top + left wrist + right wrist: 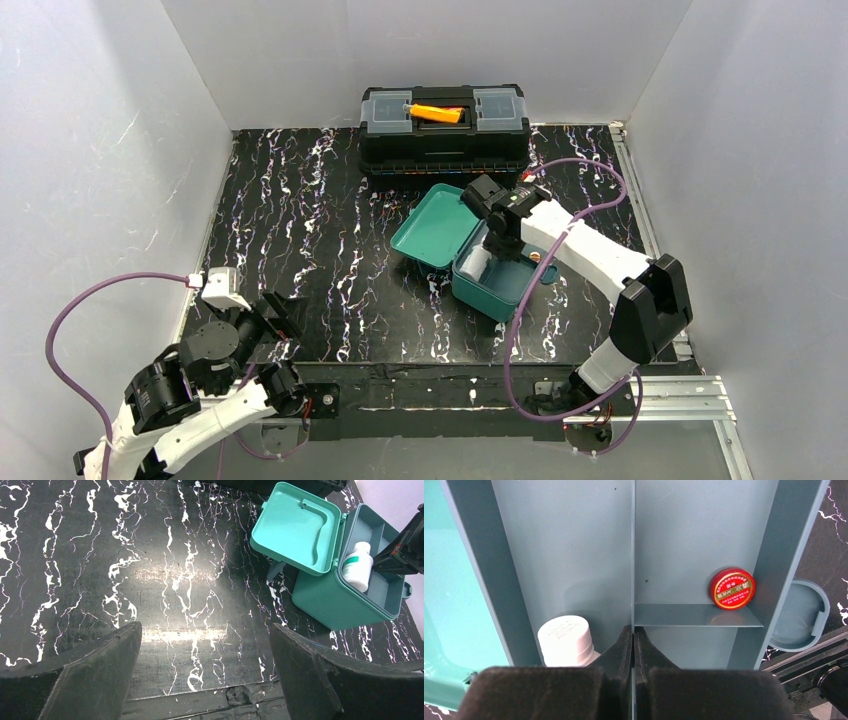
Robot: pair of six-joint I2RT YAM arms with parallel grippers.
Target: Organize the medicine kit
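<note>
**tabletop_tom:** what are your grippers doing right now?

**yam_op:** On my feed the right gripper (pixel 633 630) has its fingers pressed together. They sit right on the middle divider (pixel 633 555) of the medicine kit (pixel 497 292). I can't tell if that thin wall is nipped between them or just lined up behind. The left gripper (pixel 205 630) is spread wide, hanging over bare table (pixel 150 555) at the lower left of the top view, well apart from the box.

**tabletop_tom:** and the kit itself?

**yam_op:** It's a bit right of centre in the top view and at the upper right of the left wrist view. The lid (pixel 295 527) is flopped open to the left. There's a white bottle (pixel 564 635) in the long compartment on the left of the right wrist view, just beside my fingers. A little red round tin (pixel 732 588) is in the right-hand compartment, right above the cross wall and close to the outer wall. The latch tab (pixel 799 615) sticks out at the right edge. Behind the kit, top centre, is the black toolbox (pixel 445 140) with an orange item on top, near the open lid.
</note>
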